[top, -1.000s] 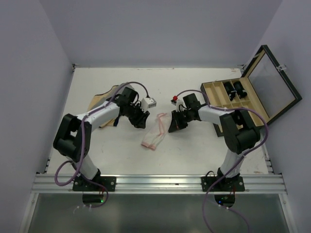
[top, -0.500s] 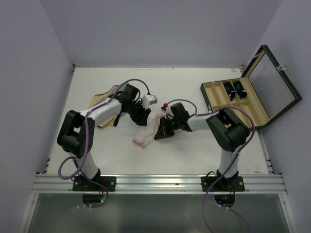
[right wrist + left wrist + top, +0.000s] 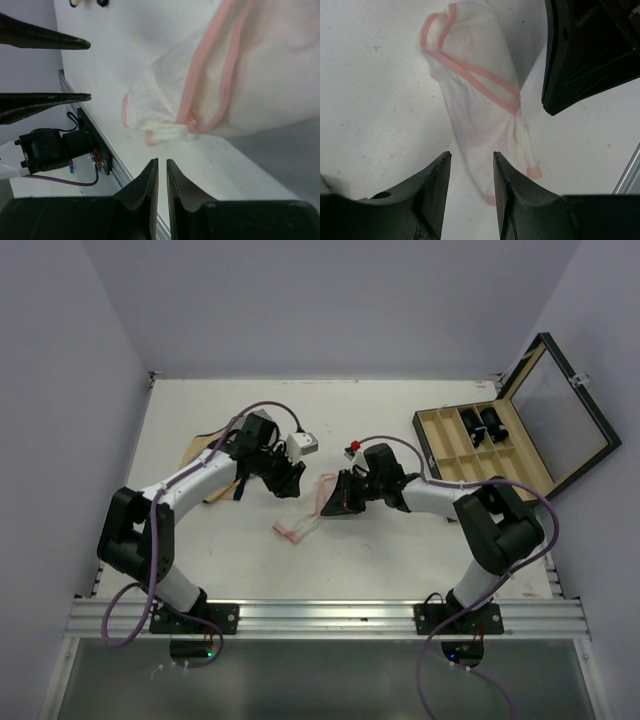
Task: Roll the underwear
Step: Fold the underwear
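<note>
Seven items, listed from largest to smallest.

1. White table (image 3: 400, 560), walled on three sides, with a metal rail along the near edge.
2. Left arm (image 3: 190, 480), reaching inward from its base towards mid-table.
3. Right arm (image 3: 480, 510), folded at the elbow and reaching left towards the same spot.
4. Wooden case (image 3: 455, 445), at the far right of the table. Its lid (image 3: 565, 405) stands open, the tray is divided into compartments, and there are dark objects (image 3: 483, 423) in the far ones (too small to identify).
5. Tan cloth (image 3: 205, 455), lying flat at the table's left, partly hidden under the left arm.
6. Underwear (image 3: 480, 100), white with pink trim. It lies on the bare table at mid-table, between the two grippers, bunched into a long narrow strip running from beside the right gripper down towards the near left. Pink bands cross over the white fabric (clearest from the left wrist). Neither gripper is holding it.
7. Grippers.
   - Left gripper (image 3: 471, 157): fingers apart with nothing between them, poised above the table just left of the garment.
   - Right gripper (image 3: 161, 162): fingers only slightly parted, a narrow slit showing bare table, with no cloth in it. It sits low, just beside the garment's folded edge.
</note>
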You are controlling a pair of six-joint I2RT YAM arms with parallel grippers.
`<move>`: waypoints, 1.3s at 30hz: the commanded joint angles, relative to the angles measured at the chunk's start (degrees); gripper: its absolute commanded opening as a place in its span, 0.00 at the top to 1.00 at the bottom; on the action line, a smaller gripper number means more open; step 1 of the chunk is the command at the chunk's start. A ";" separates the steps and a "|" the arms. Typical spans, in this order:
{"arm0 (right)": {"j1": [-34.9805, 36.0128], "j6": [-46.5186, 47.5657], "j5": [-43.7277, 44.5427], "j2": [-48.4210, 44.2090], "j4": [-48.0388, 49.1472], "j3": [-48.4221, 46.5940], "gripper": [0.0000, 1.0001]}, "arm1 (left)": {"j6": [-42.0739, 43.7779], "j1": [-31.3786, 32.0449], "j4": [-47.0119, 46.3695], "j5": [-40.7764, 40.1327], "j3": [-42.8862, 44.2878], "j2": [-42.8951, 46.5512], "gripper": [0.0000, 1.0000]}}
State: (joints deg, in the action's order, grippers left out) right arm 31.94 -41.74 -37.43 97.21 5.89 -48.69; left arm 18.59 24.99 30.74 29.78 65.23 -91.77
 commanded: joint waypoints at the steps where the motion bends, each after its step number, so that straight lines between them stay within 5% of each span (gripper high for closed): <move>1: 0.84 -5.63 1.65 0.78 1.14 3.33 0.83 | -0.74 3.47 -2.35 -1.03 -3.70 1.94 0.57; 9: 0.75 -8.98 2.45 3.95 5.62 3.95 0.86 | -2.59 9.02 -5.42 -5.69 -5.99 1.59 0.54; 23: 0.84 -8.45 3.59 8.96 6.76 3.07 0.88 | -2.42 11.66 -4.38 -8.07 -5.47 -2.54 0.69; 30: 1.01 -8.80 3.42 11.77 7.73 2.90 0.88 | -3.03 11.83 -4.46 -8.86 -5.20 -3.33 0.95; 39: 0.93 -8.98 3.07 12.39 8.35 2.89 0.88 | -2.33 11.92 -2.27 -6.49 -2.39 -2.98 1.00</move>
State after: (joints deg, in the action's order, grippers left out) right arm 32.62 -51.57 -37.50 108.29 15.14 -45.65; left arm 16.49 36.53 28.23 21.71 60.20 -95.26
